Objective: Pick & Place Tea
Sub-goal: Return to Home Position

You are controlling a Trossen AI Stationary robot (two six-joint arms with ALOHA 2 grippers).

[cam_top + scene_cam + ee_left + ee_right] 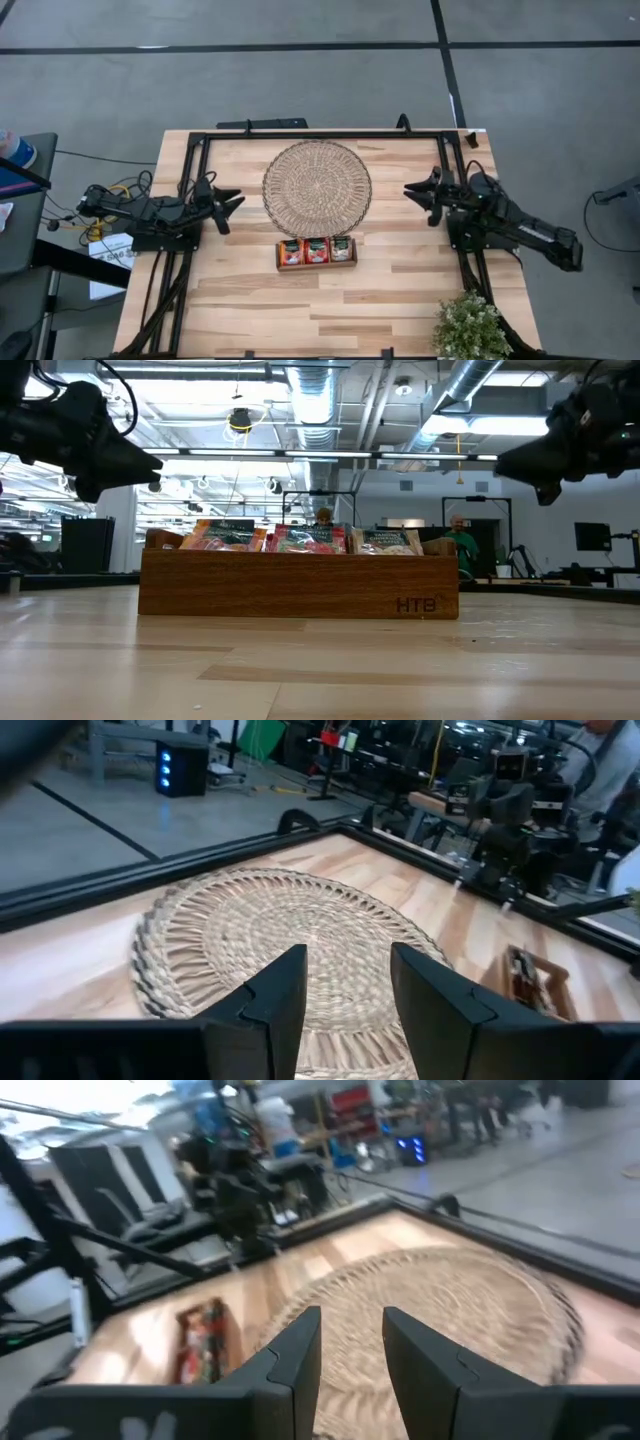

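The tea (pixel 316 250) fills all 3 compartments of the tray (pixel 315 266), which sits on the table (pixel 400 300) just in front of the mat (pixel 317 187). From above, two sachets show red-orange and the right one whitish and dark green. In the low view they stand on edge, packed together, with their tops (pixel 310 538) poking over the tray wall (pixel 300 585). Those tops are orange and red on the left and middle ones and beige on the right one, with dark green bands along some upper edges.

The left gripper (pixel 232 205) hangs over the table's left side, pointing at the mat, its fingers (pixel 285 980) spread and empty. The right gripper (pixel 420 193) mirrors it on the right side, its fingers (pixel 300 1345) also spread with nothing between them. Both are well apart from the tray. A plant (pixel 470 325) stands at the table's front right corner.
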